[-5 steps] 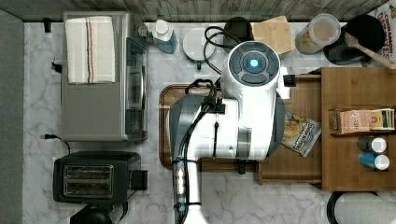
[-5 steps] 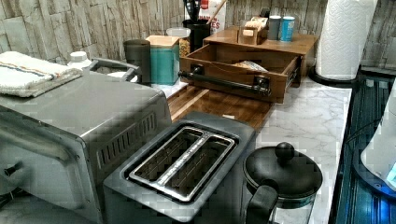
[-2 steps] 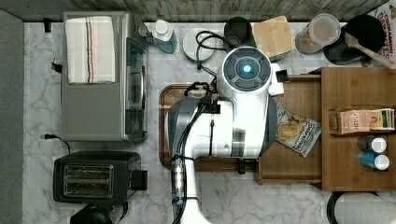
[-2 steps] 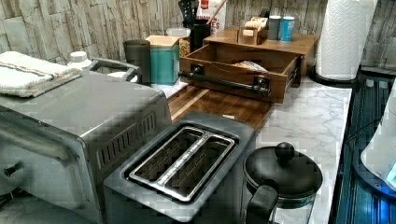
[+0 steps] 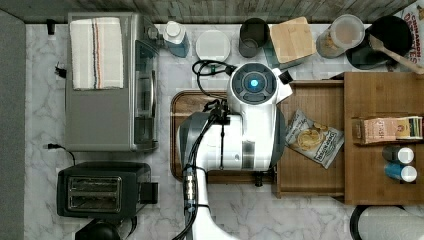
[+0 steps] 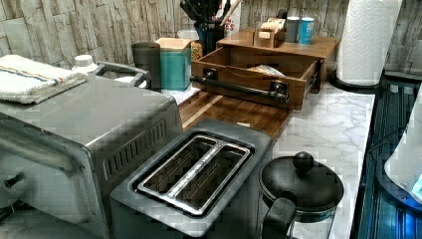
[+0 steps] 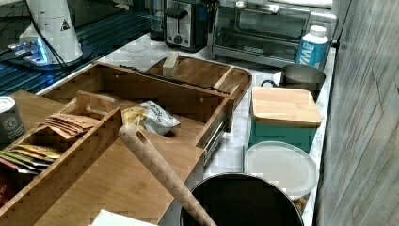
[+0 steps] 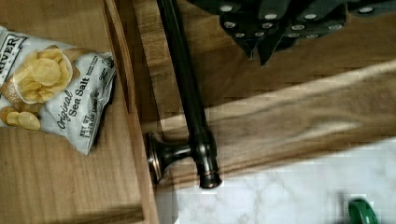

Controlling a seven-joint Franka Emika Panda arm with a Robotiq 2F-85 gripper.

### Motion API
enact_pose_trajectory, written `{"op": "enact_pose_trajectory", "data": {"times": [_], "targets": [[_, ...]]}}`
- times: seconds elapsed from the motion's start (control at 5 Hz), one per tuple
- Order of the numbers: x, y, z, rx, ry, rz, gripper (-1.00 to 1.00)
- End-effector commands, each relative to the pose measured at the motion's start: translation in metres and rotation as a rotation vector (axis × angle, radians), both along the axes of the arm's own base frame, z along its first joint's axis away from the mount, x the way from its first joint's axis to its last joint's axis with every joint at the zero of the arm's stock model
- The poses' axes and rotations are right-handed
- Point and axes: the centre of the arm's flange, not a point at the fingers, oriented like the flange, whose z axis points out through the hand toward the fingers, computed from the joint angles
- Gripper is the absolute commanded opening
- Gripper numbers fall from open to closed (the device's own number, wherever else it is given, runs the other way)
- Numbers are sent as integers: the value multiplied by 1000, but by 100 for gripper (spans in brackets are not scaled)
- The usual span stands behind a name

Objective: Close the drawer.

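**Drawer pulled out, arm over its front edge**

Top view. The drawer (image 5: 306, 100) stands pulled out of the cabinet (image 5: 380, 100) toward 9 o'clock. The white arm (image 5: 252, 120) covers its front wall. A chip bag (image 5: 314, 137) lies in the drawer, at 3 o'clock of the arm. A dark serving tray (image 5: 174, 125) lies under the arm, at 9 o'clock of the drawer. A tea box (image 5: 385, 129) sits on the cabinet. A toaster oven (image 5: 102, 115) and a toaster (image 5: 100, 189) stand close together at 9 o'clock.

Left view. The drawer (image 6: 249, 79) is open, its dark bar handle (image 6: 239, 88) across the front. The tray (image 6: 239, 112) lies just before it, and a paper towel roll (image 6: 366, 42) stands at 3 o'clock of the cabinet.

Right view. The drawer (image 7: 141, 87) holds the chip bag (image 7: 153, 117). A teal canister (image 7: 282, 117) stands at 3 o'clock of it.

Wrist view. The gripper (image 8: 268, 32) hangs over the tray, just beside the handle (image 8: 189, 93) and not touching it. Whether it is open or closed cannot be told. The bag (image 8: 60, 88) lies inside the drawer (image 8: 56, 177).
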Motion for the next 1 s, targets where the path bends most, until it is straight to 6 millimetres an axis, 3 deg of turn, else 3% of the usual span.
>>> {"op": "enact_pose_trajectory", "data": {"times": [0.2,0.6,1.0], "targets": [[-21,16,-70,-93,11,293,-100],[-38,12,-112,-113,-37,324,-100],[-39,10,-147,-118,2,283,-100]]}}
